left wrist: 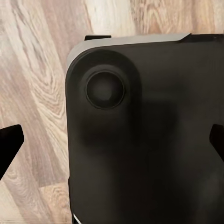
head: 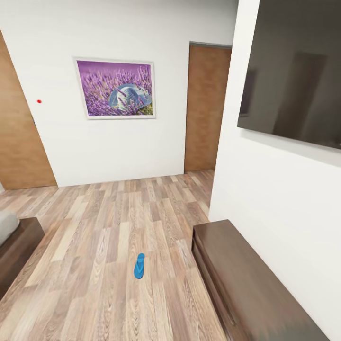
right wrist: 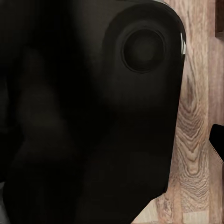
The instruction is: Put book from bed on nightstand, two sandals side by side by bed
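Note:
One bright blue sandal [head: 139,265] lies flat on the wood-plank floor, in the middle between the bed and a long bench. A corner of the bed [head: 19,244], with its dark frame and grey mattress, shows at the left edge. The book and the nightstand are out of view. In the left wrist view my left gripper [left wrist: 112,142] is open, its dark fingertips [left wrist: 9,142] wide apart over the robot's black body and the floor. In the right wrist view my right gripper [right wrist: 112,149] has one fingertip [right wrist: 217,140] showing far out at the edge, with nothing held.
A long low dark bench [head: 241,284] stands along the white wall at the right, under a black wall screen [head: 293,71]. A lavender picture [head: 116,88] hangs on the far wall. Wooden doors [head: 206,109] stand at the back right and far left.

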